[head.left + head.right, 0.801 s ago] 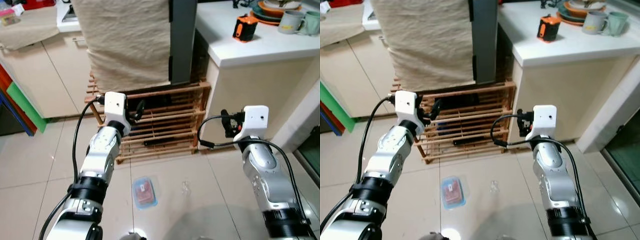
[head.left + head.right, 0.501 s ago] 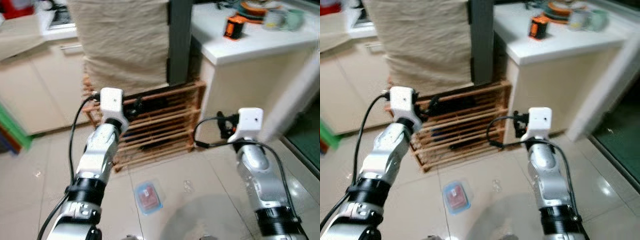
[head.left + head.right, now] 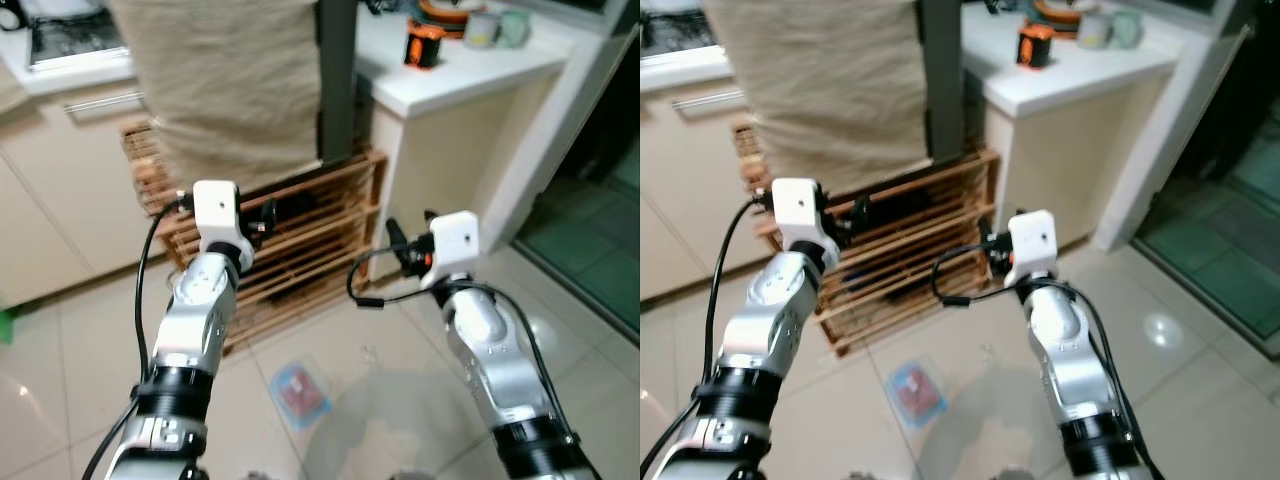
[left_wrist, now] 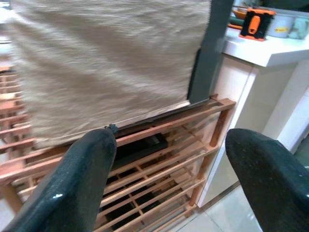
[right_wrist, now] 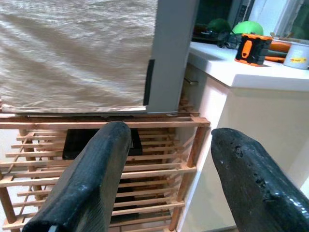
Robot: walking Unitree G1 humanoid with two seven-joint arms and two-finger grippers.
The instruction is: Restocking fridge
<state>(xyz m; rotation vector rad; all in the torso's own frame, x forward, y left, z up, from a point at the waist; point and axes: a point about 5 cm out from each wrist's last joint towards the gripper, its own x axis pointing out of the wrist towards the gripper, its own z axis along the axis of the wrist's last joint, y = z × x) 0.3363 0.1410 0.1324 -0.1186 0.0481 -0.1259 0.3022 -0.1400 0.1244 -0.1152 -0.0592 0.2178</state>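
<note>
Risk, dropped food: a blue-lidded food container (image 3: 299, 391) lies on the floor tiles (image 3: 80, 340) between the two arms, just in front of the robot; from its place I judge a step forward could kick or crush it, and it is the only restocking item I can make out, so it has to be picked up, not walked over
Risk, rack: the wooden slatted rack (image 3: 300, 240) stands just ahead of both tools; a low reach for the container could swing a forearm into its slats
Risk, cloth: a beige cloth (image 3: 230, 90) hangs over the unit above the rack, beside a dark grey upright panel (image 3: 337, 80); if that is the fridge, the cloth hides its front and could snag a finger
Worktop: the white worktop (image 3: 470, 70) to the right carries an orange and black device (image 3: 424, 45) and cups, well apart from the arms
Left arm: raised, forearm angled up and forward, left tool (image 4: 169, 179) aimed at the rack, fingers wide apart, holding nothing
Right arm: raised alike, right tool (image 5: 166, 179) facing the rack's corner post, fingers wide apart, holding nothing
Cables: loose black loops at both wrists could catch on the rack
</note>
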